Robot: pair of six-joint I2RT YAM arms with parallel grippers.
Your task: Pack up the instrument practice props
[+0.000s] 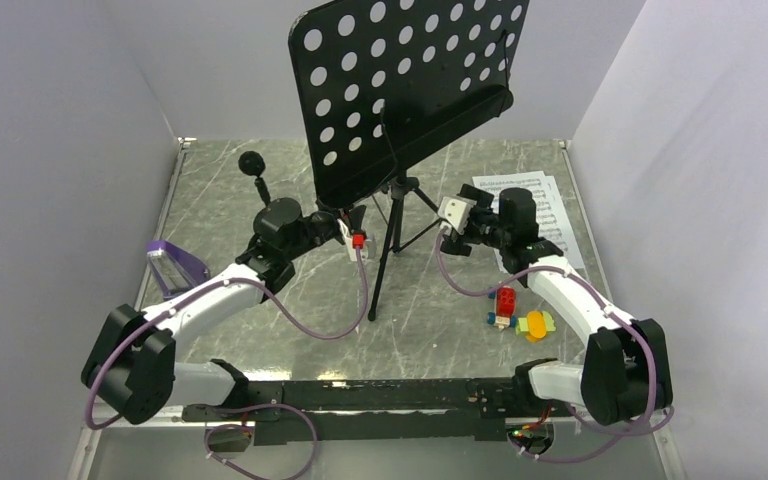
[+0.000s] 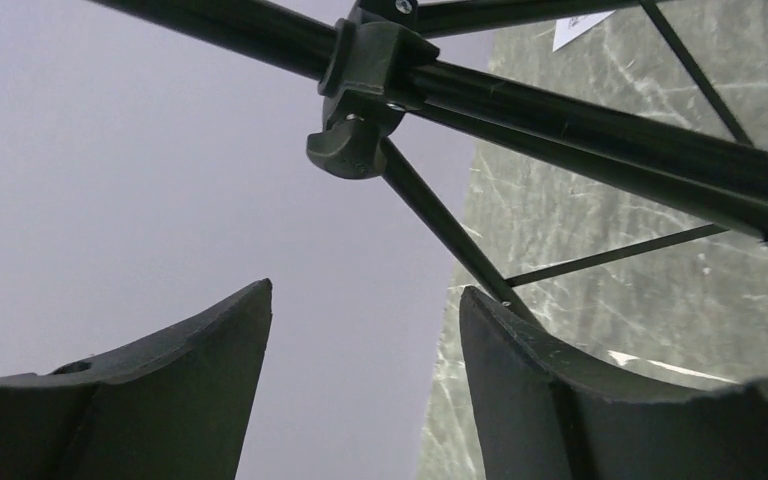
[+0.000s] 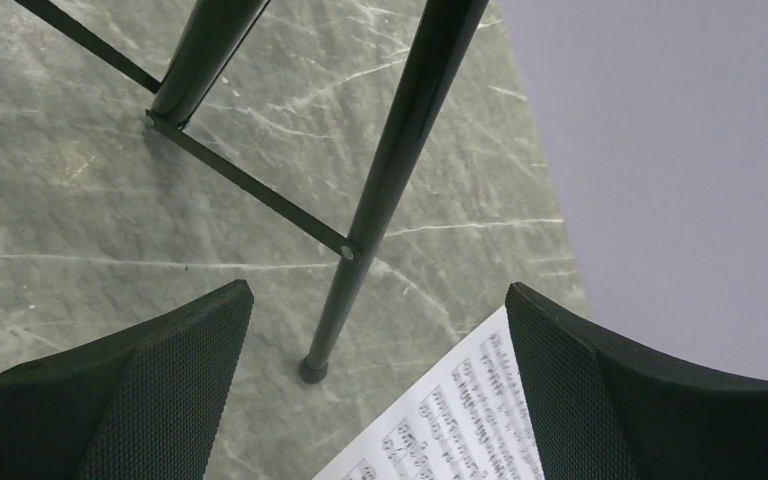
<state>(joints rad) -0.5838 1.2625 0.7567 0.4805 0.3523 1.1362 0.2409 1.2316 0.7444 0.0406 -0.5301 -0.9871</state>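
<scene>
**Inspector:** Left hand [image 2: 365, 300] fills the foreground of its own view: fingers spread wide, nothing held. Right hand [image 3: 378, 295] likewise, spread to its fullest and empty.

**Clerk:** And the music stand [image 1: 410, 90]?

**Inspector:** Upright at mid-desk, legs splayed, standing between the two hands. Its shaft runs vertical. A clamp collar [image 2: 360, 90] on that shaft sits just ahead of the left hand, untouched. One leg [image 3: 390, 180] slants down ahead of the right hand, foot on the desk [image 3: 80, 150], also untouched.

**Clerk:** Which hand is better placed?

**Inspector:** In my judgement the left, since it faces the collar, which lies to that hand's right. The right hand is near but faces only a leg.

**Clerk:** Surroundings?

**Inspector:** Sheet music [image 1: 525, 205] lies flat, partly under the right arm. The microphone stand [image 1: 256, 170] is beyond the left arm, and the purple metronome [image 1: 175, 262] is at the desk's left edge. Toy blocks [image 1: 520, 318] lie nearer the right arm's base. Nothing appears packed yet.
</scene>
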